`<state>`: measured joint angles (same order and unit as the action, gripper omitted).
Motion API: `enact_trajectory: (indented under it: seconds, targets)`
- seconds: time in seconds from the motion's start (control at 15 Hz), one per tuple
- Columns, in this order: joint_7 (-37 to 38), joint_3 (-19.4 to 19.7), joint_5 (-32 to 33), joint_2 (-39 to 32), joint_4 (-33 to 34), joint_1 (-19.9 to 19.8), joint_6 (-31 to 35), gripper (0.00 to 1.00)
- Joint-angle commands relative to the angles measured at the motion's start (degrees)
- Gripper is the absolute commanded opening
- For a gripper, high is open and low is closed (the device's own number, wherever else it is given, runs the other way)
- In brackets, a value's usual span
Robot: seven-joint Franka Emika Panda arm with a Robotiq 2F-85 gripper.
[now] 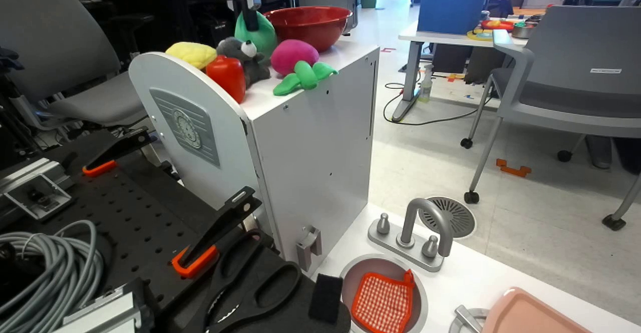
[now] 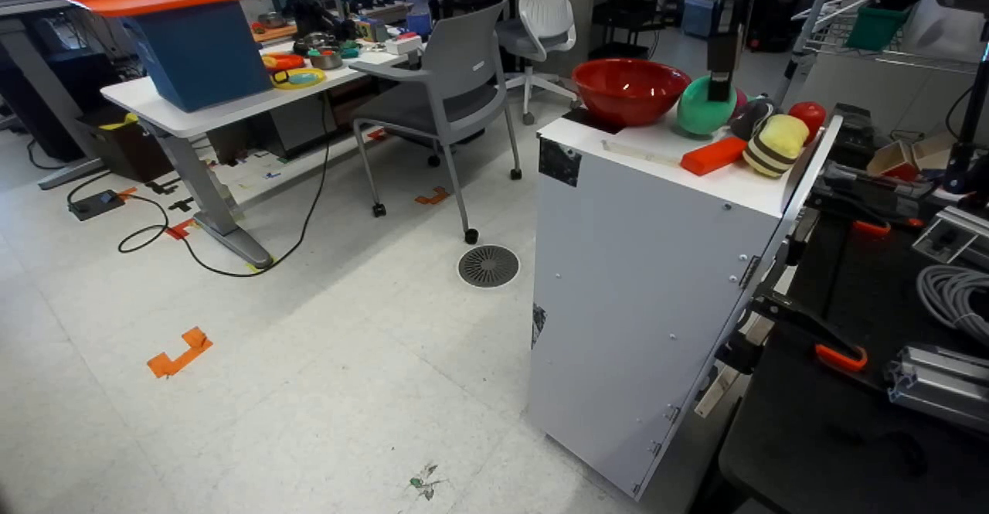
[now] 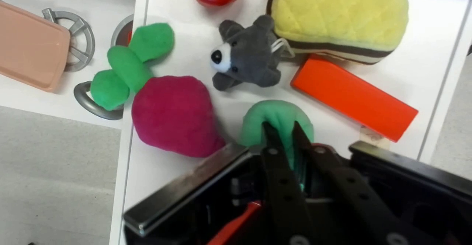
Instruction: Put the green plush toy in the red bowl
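The green plush toy (image 3: 276, 108) is on the white cabinet's top, rounded and creased where the fingers squeeze it. It also shows in both exterior views (image 1: 265, 38) (image 2: 698, 112). My gripper (image 3: 281, 125) points down from above, its two fingers shut on the toy, with green fabric bunched between them. The toy touches the surface. The red bowl (image 2: 630, 97) stands upright right beside the toy, also in an exterior view (image 1: 313, 30). In the wrist view only slivers of the bowl (image 3: 236, 221) show behind the gripper.
Around the toy lie a pink plush with green leaves (image 3: 177, 116), a grey animal plush (image 3: 250, 55), a yellow plush (image 3: 339, 14), an orange-red block (image 3: 354, 97) and a red pepper (image 1: 228, 77). The cabinet (image 1: 315, 142) has a raised rounded panel (image 1: 210, 122) along one edge.
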<state>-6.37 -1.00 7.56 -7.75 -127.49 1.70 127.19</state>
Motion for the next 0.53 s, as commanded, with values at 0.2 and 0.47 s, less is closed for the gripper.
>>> enact_trajectory:
  seconds: [0.2, 0.47]
  targets:
    - [-1.88, -0.76, 0.3, 1.9, -0.81, 0.18, -0.3, 0.03]
    - [-1.44, -1.11, 1.96, 3.03, -1.56, 0.8, 0.22, 0.03]
